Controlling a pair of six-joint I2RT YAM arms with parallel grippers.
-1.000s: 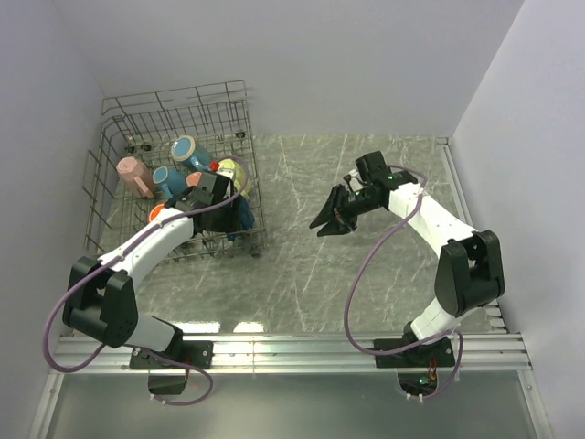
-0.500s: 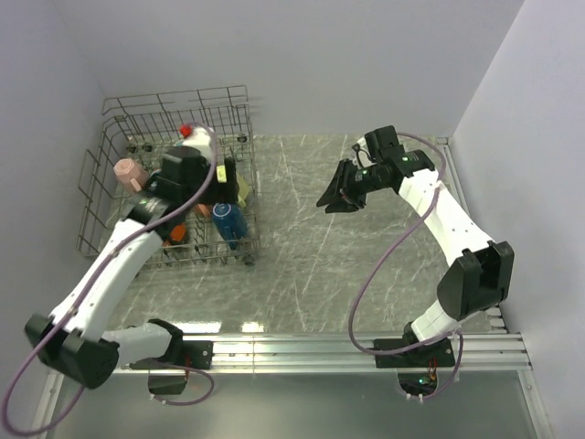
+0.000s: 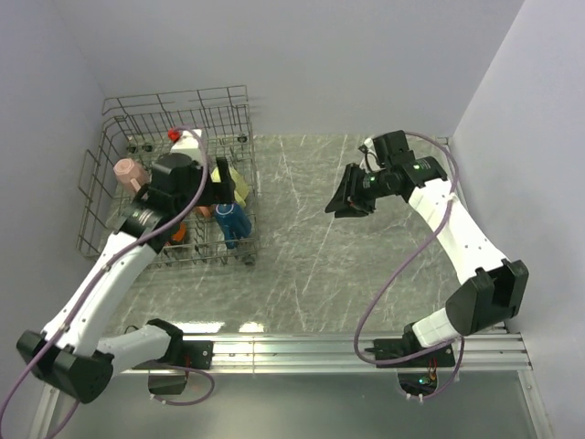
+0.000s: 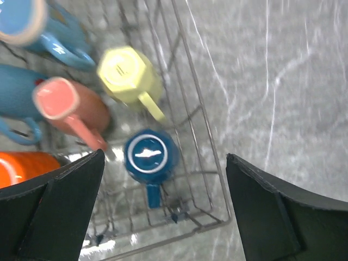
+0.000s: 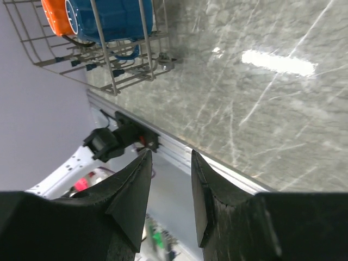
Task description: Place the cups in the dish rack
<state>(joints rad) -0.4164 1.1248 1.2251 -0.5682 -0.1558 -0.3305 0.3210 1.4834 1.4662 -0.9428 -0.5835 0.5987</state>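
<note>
The grey wire dish rack (image 3: 174, 97) stands at the back left. In the left wrist view it (image 4: 199, 110) holds a dark blue mug (image 4: 150, 153), a pale yellow mug (image 4: 128, 76), a salmon mug (image 4: 65, 106), an orange mug (image 4: 24, 166) and a light blue mug (image 4: 27, 22). A pale pink mug (image 3: 128, 171) lies at its left side. My left gripper (image 4: 164, 157) is wide open and empty, high above the dark blue mug (image 3: 231, 222). My right gripper (image 3: 335, 205) hangs over the table, its jaws a little apart and empty (image 5: 169, 155).
The rack's near corner (image 5: 109, 76) with the dark blue and orange mugs shows in the right wrist view. The marbled table (image 3: 366, 265) runs from the rack to the right wall. A metal rail (image 3: 302, 347) edges the near side.
My left gripper has risen out of the rack, open, leaving the dark blue mug in its front right corner. My right arm has lifted and drawn back to the right.
</note>
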